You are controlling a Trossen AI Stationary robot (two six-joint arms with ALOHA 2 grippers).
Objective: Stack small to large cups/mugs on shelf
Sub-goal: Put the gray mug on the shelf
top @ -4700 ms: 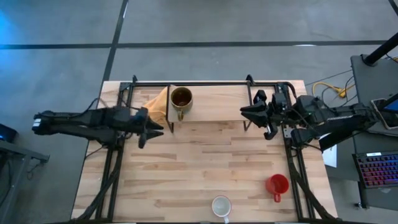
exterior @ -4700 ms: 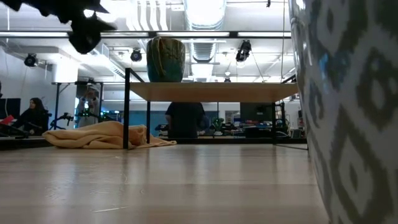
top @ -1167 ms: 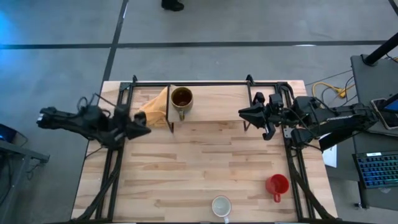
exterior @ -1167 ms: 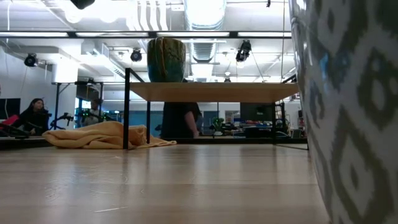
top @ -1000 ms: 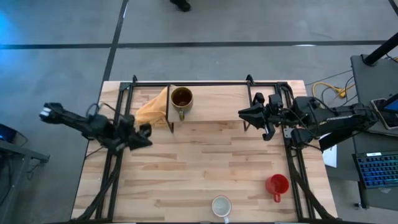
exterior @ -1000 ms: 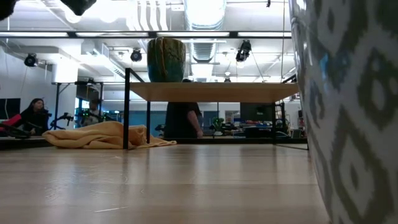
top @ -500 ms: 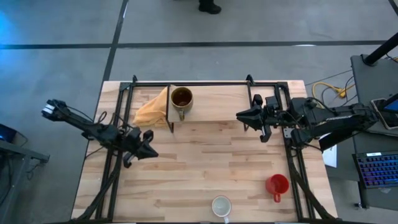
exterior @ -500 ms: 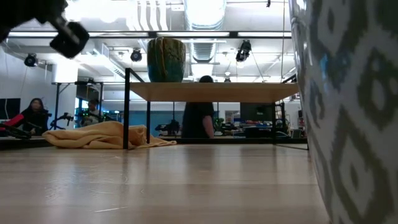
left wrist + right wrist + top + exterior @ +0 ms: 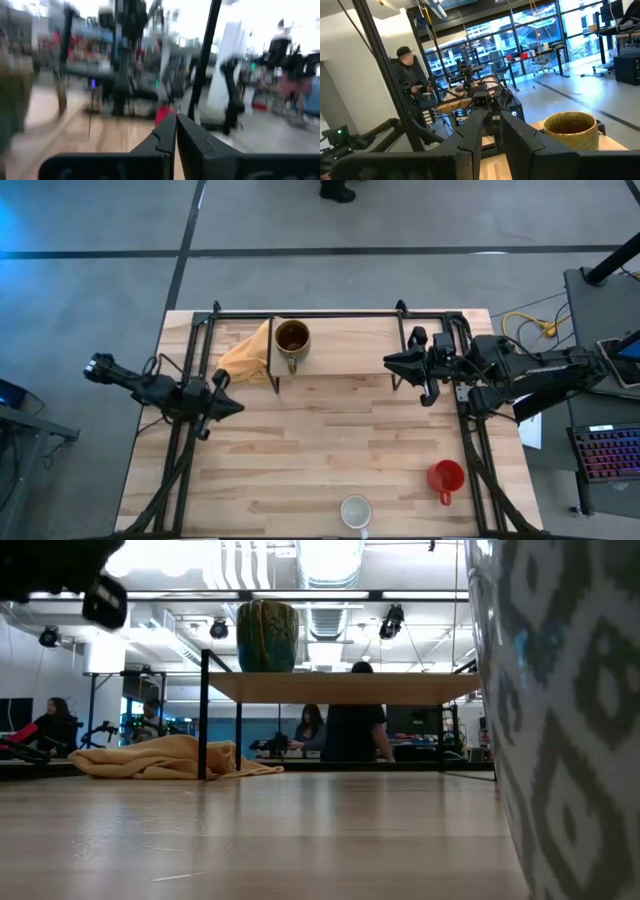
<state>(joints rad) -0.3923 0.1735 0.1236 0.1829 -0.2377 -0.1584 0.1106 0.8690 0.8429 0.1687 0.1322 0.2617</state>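
The brownish-olive mug (image 9: 291, 337) stands upright on its base at the left end of the light-wood shelf (image 9: 345, 348); it also shows in the low view (image 9: 267, 635) and the right wrist view (image 9: 570, 131). The white mug (image 9: 356, 511) stands at the table's near edge and fills the low view's right side (image 9: 570, 720). The red mug (image 9: 446, 477) stands at the near right. My left gripper (image 9: 233, 408) hovers shut and empty at the table's left (image 9: 176, 126). My right gripper (image 9: 391, 360) hovers at the shelf's right end, narrowly open and empty (image 9: 492, 120).
A yellow cloth (image 9: 246, 356) lies on the table at the shelf's left legs, also in the low view (image 9: 170, 756). A black metal frame (image 9: 300, 313) runs along the table's far edge. People move in the room behind (image 9: 355, 730).
My left gripper has gone a little toward the table's near edge, then partway back, staying shut. A person has walked to the right behind the table.
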